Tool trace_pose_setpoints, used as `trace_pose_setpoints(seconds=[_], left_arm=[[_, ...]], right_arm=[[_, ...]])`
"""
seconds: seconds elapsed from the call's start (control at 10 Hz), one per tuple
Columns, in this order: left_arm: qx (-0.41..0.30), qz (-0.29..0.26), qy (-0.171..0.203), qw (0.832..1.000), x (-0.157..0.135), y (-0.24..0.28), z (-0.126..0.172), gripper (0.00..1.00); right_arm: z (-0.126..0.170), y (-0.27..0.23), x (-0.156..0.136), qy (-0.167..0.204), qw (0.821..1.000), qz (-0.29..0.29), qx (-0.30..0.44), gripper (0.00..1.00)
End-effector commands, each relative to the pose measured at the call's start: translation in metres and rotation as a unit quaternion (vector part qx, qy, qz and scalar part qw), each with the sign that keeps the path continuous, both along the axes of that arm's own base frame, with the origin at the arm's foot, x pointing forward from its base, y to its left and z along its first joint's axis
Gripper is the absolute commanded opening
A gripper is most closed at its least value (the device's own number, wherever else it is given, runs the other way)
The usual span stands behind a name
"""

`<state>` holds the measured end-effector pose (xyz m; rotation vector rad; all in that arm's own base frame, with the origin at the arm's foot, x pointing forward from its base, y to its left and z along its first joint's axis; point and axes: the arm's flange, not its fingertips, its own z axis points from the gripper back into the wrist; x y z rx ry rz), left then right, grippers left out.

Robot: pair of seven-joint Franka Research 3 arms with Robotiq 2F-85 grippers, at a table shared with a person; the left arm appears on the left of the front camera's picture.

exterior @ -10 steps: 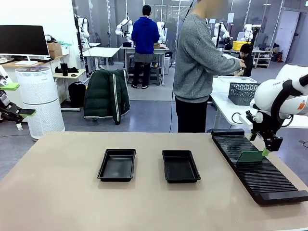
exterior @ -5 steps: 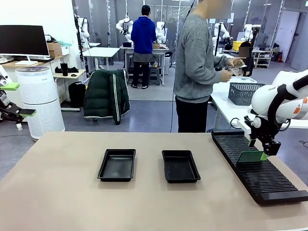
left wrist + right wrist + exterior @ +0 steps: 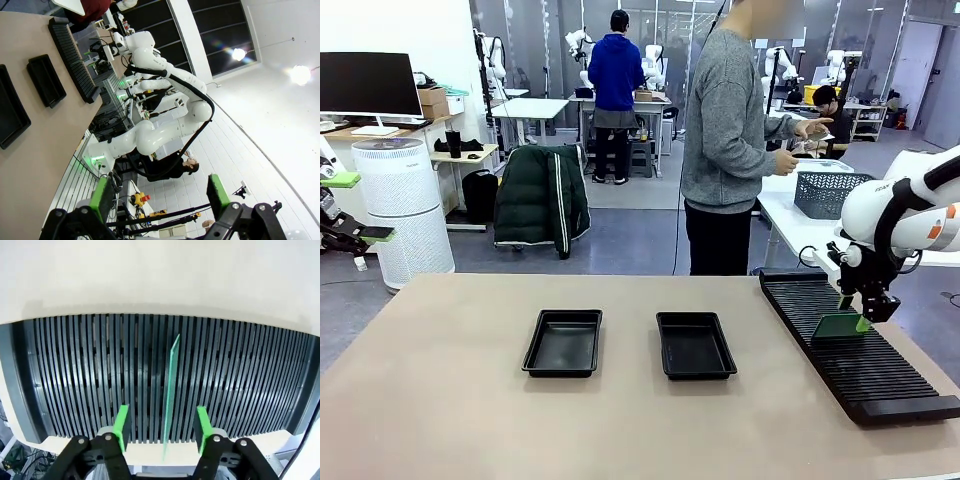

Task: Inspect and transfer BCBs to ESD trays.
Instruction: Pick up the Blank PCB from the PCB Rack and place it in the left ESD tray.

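A green BCB point(image 3: 840, 325) stands on edge in a slot of the long black ribbed rack point(image 3: 855, 350) at the table's right. My right gripper point(image 3: 856, 312) is lowered over the board's far top edge. In the right wrist view the BCB point(image 3: 171, 385) runs edge-on between the green pads point(image 3: 122, 422), with a gap on each side, so my right gripper point(image 3: 161, 419) is open around it. Two black ESD trays, left point(image 3: 563, 342) and right point(image 3: 695, 344), lie side by side mid-table. My left gripper point(image 3: 352, 208) hangs open off the table's left, holding nothing point(image 3: 159, 196).
A person point(image 3: 730, 130) in a grey sweater stands beyond the far edge, turned toward a side table with a grey basket point(image 3: 825, 192). In the left wrist view the ESD trays point(image 3: 45, 80) and the rack point(image 3: 72, 57) lie far off. Bare tabletop point(image 3: 470, 420) spreads along the near side.
My right gripper has moved slightly down over the board's top edge and its jaws have narrowed around it. The person has raised both hands. My left arm has not moved.
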<state>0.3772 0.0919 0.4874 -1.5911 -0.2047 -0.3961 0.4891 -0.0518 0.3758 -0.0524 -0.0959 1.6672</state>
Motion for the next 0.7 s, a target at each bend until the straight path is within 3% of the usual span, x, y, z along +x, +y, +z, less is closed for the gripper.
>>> trace_pose_setpoints(seconds=[0.0,0.6], left_arm=[[0.0,0.001,-0.001,1.0,-0.0006,0.0006,0.0012,1.0],[0.0,0.001,-0.001,1.0,-0.0006,0.0006,0.0012,1.0]], right_arm=[[-0.006,-0.0023,0.004,-0.018,1.0,0.005,0.007,0.57],[-0.0093,-0.0045,0.0082,-0.02,1.0,-0.001,0.014,0.25]])
